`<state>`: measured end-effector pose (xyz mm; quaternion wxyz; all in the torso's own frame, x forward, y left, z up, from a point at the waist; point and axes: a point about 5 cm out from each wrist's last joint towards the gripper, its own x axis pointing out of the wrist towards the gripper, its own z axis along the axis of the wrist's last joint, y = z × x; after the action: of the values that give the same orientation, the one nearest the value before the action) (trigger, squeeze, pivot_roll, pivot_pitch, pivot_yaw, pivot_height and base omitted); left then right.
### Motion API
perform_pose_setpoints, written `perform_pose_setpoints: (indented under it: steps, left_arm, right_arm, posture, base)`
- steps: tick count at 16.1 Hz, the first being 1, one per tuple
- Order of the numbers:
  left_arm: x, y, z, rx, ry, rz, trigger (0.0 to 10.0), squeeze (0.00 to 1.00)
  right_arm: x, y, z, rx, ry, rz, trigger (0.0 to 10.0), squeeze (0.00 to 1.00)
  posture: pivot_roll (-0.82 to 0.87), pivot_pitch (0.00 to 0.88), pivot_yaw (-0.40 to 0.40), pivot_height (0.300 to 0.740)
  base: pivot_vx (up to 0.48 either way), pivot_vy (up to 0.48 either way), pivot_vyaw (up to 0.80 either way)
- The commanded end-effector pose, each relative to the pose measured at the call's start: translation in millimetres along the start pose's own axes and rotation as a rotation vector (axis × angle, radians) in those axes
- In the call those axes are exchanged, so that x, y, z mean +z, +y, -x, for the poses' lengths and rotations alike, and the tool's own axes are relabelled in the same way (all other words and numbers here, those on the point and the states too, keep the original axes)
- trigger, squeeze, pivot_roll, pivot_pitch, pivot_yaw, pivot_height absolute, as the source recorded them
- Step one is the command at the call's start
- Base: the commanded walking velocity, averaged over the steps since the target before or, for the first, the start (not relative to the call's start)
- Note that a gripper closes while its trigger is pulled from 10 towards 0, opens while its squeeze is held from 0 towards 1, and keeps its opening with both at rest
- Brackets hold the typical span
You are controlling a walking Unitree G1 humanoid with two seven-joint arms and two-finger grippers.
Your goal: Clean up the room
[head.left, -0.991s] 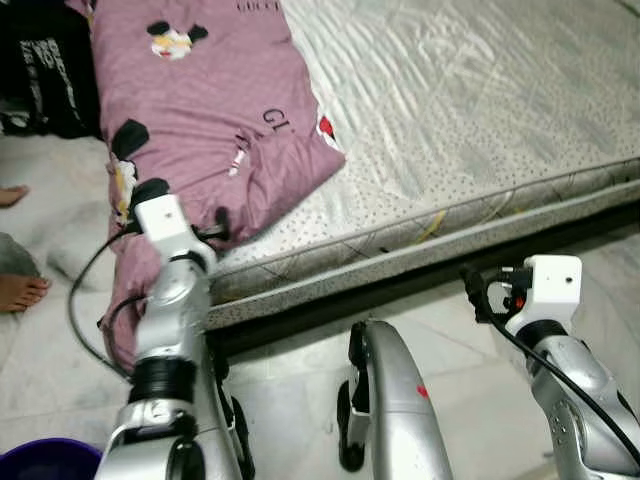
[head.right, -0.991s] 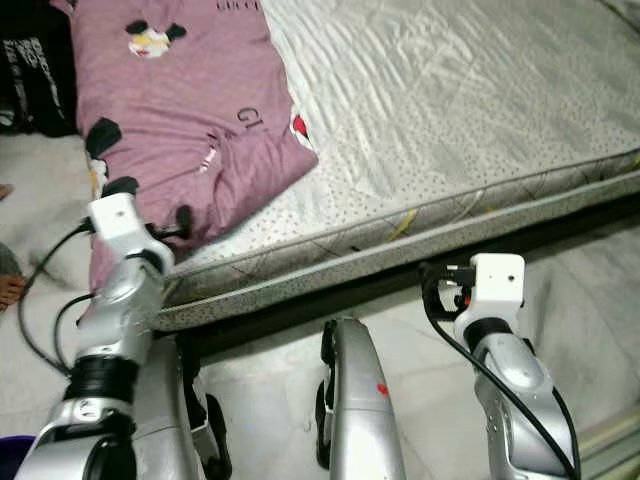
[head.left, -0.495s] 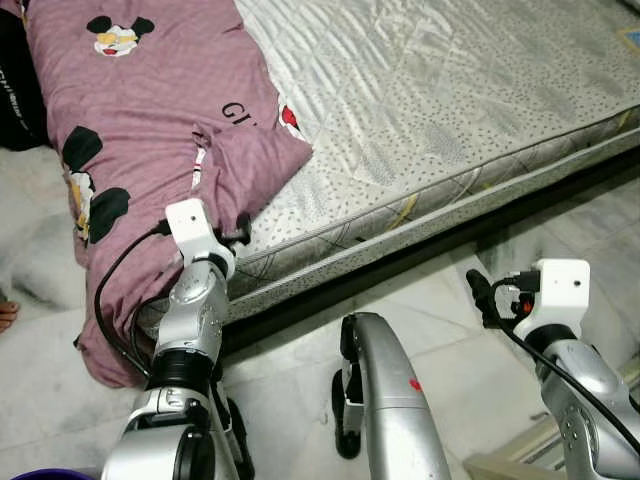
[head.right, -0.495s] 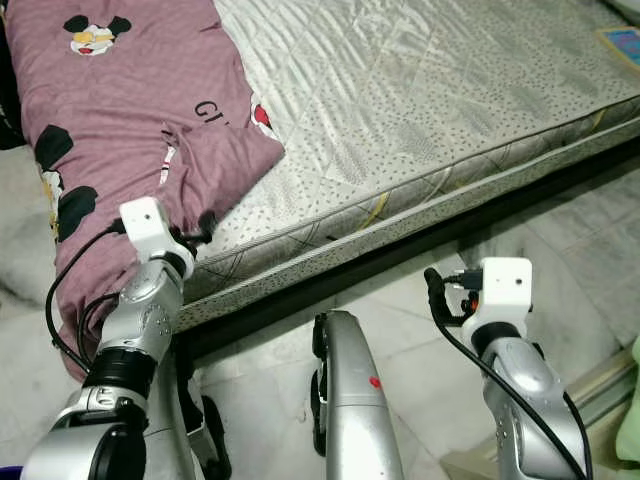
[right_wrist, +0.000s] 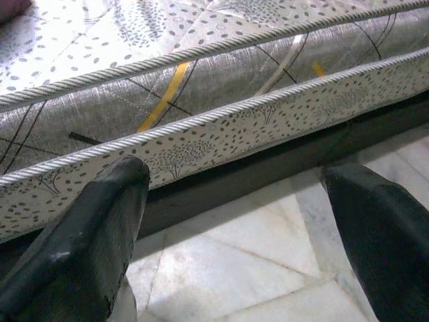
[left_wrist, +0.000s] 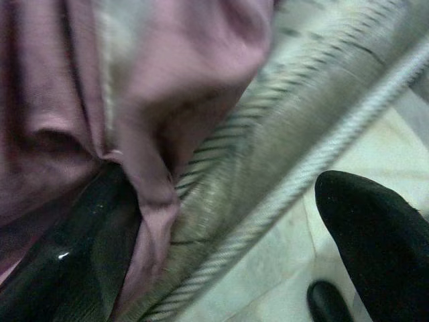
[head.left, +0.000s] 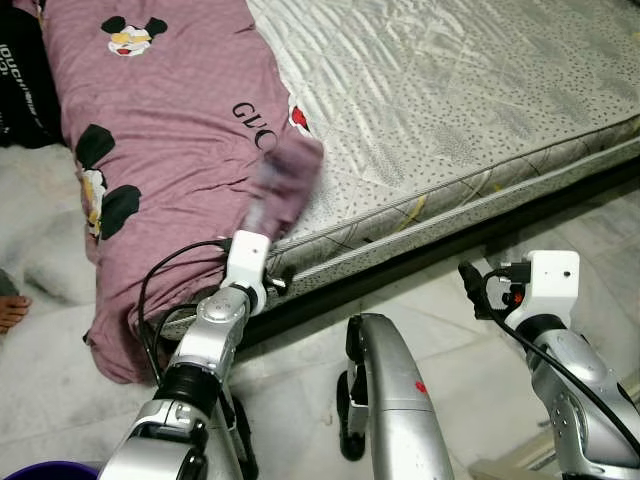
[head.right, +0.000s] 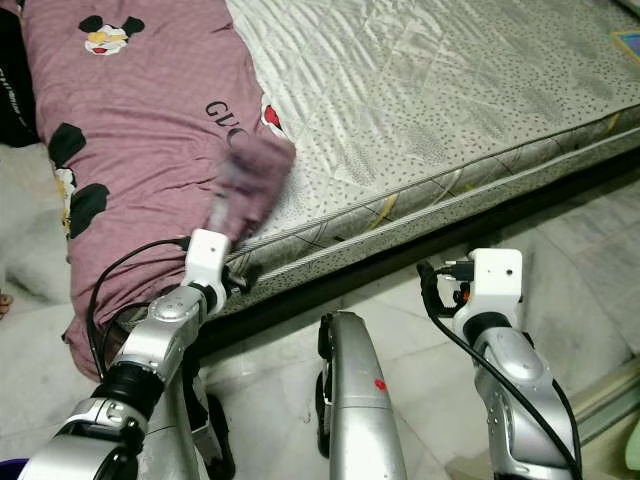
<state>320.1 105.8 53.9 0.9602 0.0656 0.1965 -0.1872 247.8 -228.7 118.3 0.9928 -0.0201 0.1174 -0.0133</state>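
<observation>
A mauve blanket (head.left: 170, 130) with cartoon-mouse prints lies along the left side of the grey patterned mattress (head.left: 450, 100) and hangs over its near edge. Its folded corner (head.left: 285, 180) is motion-blurred just above my left gripper (head.left: 278, 280). That gripper is at the mattress edge. In the left wrist view its fingers (left_wrist: 80, 235) are wide apart, with blanket fabric (left_wrist: 154, 134) draped against one of them. My right gripper (head.left: 470, 285) hovers low over the marble floor in front of the mattress side (right_wrist: 221, 127), open and holding nothing.
A dark gap runs under the mattress (head.left: 420, 260). A person's bare foot (head.left: 10, 312) is at the left edge. A black bag (head.left: 25, 80) sits at the far left. A purple tub rim (head.left: 50, 470) is at the bottom left.
My left arm has swung right along the mattress edge. The blanket's folded corner has shifted and is now blurred. The right arm has barely moved.
</observation>
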Motion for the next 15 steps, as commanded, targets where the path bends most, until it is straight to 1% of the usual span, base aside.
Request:
perform_pose_setpoints:
  steps: [1, 3, 4, 6, 8, 9, 10, 11, 12, 13, 15]
  left_arm:
    - [-11.6, -26.9, 0.3, -0.149, 0.052, -0.069, 10.0, 0.00]
    - [-9.9, -37.5, 2.6, -0.236, 0.034, -0.141, 10.0, 0.00]
    - [-6.4, -40.2, 3.4, -0.257, 0.010, -0.167, 10.0, 0.00]
    - [12.9, -43.8, 5.3, -0.280, -0.110, -0.204, 10.0, 0.00]
    - [43.7, -44.6, 10.8, -0.302, -0.270, -0.248, 10.0, 0.00]
    - [53.8, -43.8, 12.6, -0.297, -0.322, -0.243, 10.0, 0.00]
    - [71.0, -37.9, 15.6, -0.258, -0.414, -0.195, 10.0, 0.00]
    - [87.3, -25.5, 17.3, -0.154, -0.495, -0.151, 10.0, 0.00]
    - [93.5, -15.3, 17.4, -0.084, -0.522, -0.092, 10.0, 0.00]
    - [95.7, -6.3, 18.5, -0.036, -0.536, -0.050, 10.0, 0.00]
    - [94.6, 12.1, 21.8, 0.062, -0.547, -0.014, 10.0, 0.00]
  right_arm:
    - [-5.9, -0.1, -0.1, -0.008, 0.019, -0.001, 10.0, 0.00]
    - [-6.3, 0.7, -2.6, -0.005, 0.017, -0.002, 10.0, 0.00]
    - [-6.3, 1.5, -3.8, -0.002, 0.015, -0.002, 10.0, 0.00]
    - [-6.0, 3.7, -6.4, 0.004, 0.007, -0.001, 10.0, 0.00]
    - [-5.3, 5.7, -9.0, 0.009, -0.002, 0.000, 10.0, 0.00]
    - [-5.3, 6.1, -9.4, 0.009, -0.004, 0.000, 10.0, 0.00]
    - [-5.2, 6.4, -9.7, 0.009, -0.008, 0.001, 10.0, 0.00]
    - [-4.8, 6.6, -9.6, 0.009, -0.013, 0.003, 10.0, 0.00]
    - [-4.4, 6.6, -9.3, 0.007, -0.019, 0.005, 10.0, 0.00]
    - [-4.3, 6.5, -9.1, 0.006, -0.024, 0.005, 10.0, 0.00]
    - [-5.1, 5.4, -8.5, -0.001, -0.024, -0.002, 10.0, 0.00]
  posture:
    - [-0.24, 0.219, -0.028, 0.541]
    - [-0.24, 0.209, -0.027, 0.541]
    - [-0.23, 0.204, -0.026, 0.541]
    - [-0.23, 0.194, -0.027, 0.541]
    - [-0.22, 0.186, -0.028, 0.541]
    - [-0.22, 0.183, -0.028, 0.541]
    - [-0.22, 0.182, -0.028, 0.541]
    - [-0.22, 0.180, -0.027, 0.541]
    - [-0.22, 0.179, -0.027, 0.541]
    - [-0.22, 0.179, -0.027, 0.541]
    - [-0.22, 0.181, -0.027, 0.541]
  base:
    - [0.000, 0.000, 0.00]
    - [0.000, 0.000, 0.00]
    - [0.000, 0.000, 0.00]
    - [0.000, 0.000, 0.00]
    - [0.000, 0.000, 0.00]
    - [0.000, 0.000, 0.00]
    - [0.000, 0.000, 0.00]
    - [0.000, 0.000, 0.00]
    - [0.000, 0.000, 0.00]
    - [0.000, 0.000, 0.00]
    - [0.000, 0.000, 0.00]
